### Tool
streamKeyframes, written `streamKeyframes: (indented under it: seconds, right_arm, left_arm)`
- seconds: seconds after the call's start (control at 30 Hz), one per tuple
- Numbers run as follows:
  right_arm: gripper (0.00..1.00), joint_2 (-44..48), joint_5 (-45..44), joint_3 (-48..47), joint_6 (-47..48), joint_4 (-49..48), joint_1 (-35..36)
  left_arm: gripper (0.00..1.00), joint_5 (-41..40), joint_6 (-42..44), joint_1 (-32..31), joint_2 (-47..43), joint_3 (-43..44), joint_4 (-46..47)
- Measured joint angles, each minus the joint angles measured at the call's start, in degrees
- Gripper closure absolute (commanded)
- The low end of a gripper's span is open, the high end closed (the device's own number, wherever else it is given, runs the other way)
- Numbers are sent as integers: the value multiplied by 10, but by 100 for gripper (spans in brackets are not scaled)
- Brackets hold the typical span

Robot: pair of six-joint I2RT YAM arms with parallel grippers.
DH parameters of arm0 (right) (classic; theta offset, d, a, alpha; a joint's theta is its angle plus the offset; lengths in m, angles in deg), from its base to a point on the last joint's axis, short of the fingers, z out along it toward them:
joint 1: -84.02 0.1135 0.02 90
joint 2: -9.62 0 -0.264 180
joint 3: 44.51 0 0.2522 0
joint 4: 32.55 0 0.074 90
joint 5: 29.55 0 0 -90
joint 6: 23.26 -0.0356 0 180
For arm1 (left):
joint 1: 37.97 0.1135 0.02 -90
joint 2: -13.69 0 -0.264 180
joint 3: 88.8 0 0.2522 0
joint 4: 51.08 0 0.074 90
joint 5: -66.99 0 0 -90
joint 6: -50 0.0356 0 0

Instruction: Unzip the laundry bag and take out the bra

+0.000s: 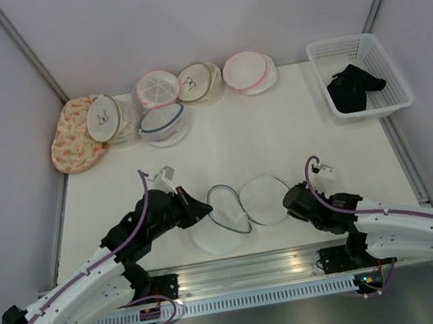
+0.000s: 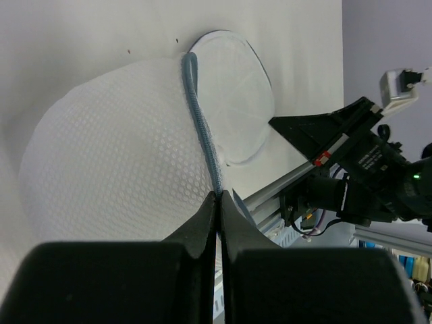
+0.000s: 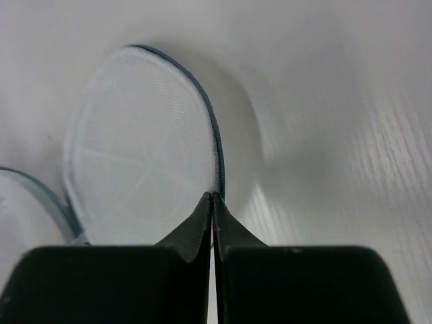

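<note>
The laundry bag (image 1: 228, 220) lies unzipped near the table's front edge, its two white mesh halves spread side by side with a grey-blue zipper rim. My left gripper (image 1: 206, 209) is shut on the rim of the domed left half (image 2: 115, 169), pinching the zipper band (image 2: 201, 131). My right gripper (image 1: 291, 201) is shut on the rim of the flat right half (image 3: 142, 148), which also shows in the top view (image 1: 263, 200). The bra (image 1: 354, 89), black fabric, lies in the white basket (image 1: 393, 99) at the back right. No bra shows inside the bag.
Along the back stand several other mesh bags: a beige-rimmed one (image 1: 105, 118) on a floral pouch (image 1: 72, 140), another grey-blue-rimmed one (image 1: 165, 125), pink-rimmed ones (image 1: 156, 89) (image 1: 250, 71) and a beige one (image 1: 199, 82). A metal rail (image 1: 252, 276) runs along the front edge.
</note>
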Motion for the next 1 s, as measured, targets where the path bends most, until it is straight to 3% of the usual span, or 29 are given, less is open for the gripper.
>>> streamKeyframes:
  seconds: [0.2,0.37,0.53,0.67,0.73,0.83,0.87,1.0]
  right_arm:
    - [99,0,-31,-118,130,9,1]
    - [100,-86,-26,-257,299,-2,21]
    - [99,-170,23,-334,455,-28,76]
    - [100,-226,63,-370,543,-32,125]
    - [100,-257,85,-386,578,-34,155]
    - [100,-288,111,-395,615,-40,196]
    - [100,-295,117,-396,625,-41,208]
    - [100,-312,136,-403,649,-45,245]
  left_arm:
    - [98,0,0,0,0,0,0]
    - [98,-1,0,0,0,0,1]
    - [98,-10,0,0,5,0,1]
    - [82,-16,-4,0,9,0,1]
    - [80,-19,-9,0,9,0,1]
    - [67,-29,-19,0,9,0,1]
    - [56,-31,-22,0,9,0,1]
    - [41,-48,-44,0,-5,-9,2]
